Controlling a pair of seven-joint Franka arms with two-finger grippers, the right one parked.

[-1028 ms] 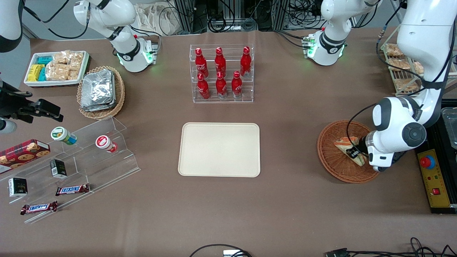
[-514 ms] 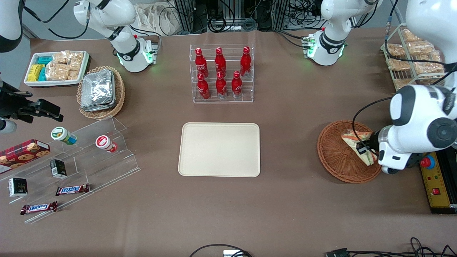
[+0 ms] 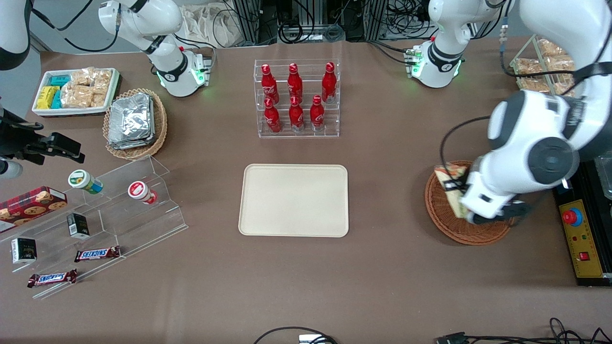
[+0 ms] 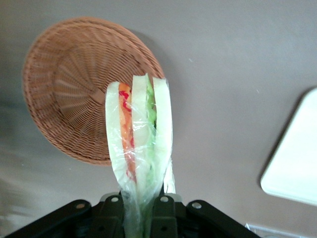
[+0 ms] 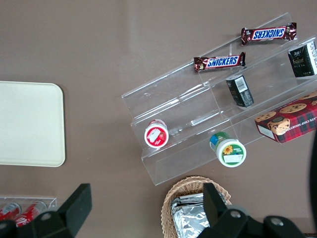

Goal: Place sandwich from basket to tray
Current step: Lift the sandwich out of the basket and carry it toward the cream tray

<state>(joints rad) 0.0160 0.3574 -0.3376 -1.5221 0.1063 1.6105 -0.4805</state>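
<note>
Above the basket [image 3: 449, 224], the pincer [image 4: 141, 208] is gripping the sandwich [image 4: 138, 144] clear of the brown desk [image 3: 382, 267]; tray [image 3: 294, 200] well apart.

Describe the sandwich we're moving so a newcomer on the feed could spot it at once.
Look to the working arm's end of the table, at the round reddish-brown basket. Well above its rim, the tool is shut on the sandwich. It is a plastic-wrapped wedge of pale bread with orange-red and green filling, unlike the foil packs in the tan basket.

Hand [image 4: 143, 210] fingertips inside the frame; arm hides part of basket [image 3: 440, 217] and sandwich [image 3: 449, 179]
</note>
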